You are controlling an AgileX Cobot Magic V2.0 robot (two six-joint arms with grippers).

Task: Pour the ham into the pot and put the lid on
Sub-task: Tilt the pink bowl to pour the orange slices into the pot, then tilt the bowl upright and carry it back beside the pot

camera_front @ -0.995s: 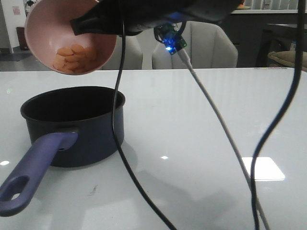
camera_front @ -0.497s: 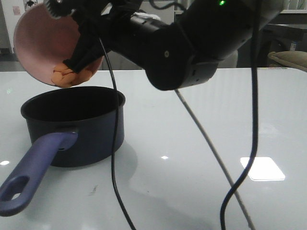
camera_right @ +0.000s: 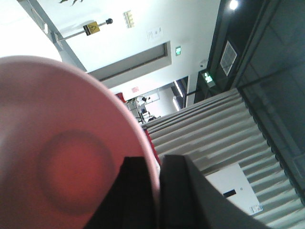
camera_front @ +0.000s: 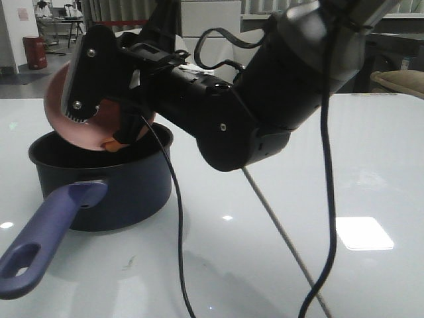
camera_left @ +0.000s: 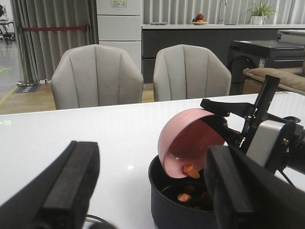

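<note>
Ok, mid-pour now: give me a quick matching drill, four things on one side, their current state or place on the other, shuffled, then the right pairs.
Things:
1. pink bowl
2. ham
3. pot
4. left claw

States:
A. open, holding nothing
B. standing upright on the table, handle toward the camera in the front view
C. tipped steeply over the pot, pinched at its rim by the right claw
D. sliding off the bowl's lip, with some pieces already in the pot

Pairs: 1-C, 2-D, 3-B, 4-A
</note>
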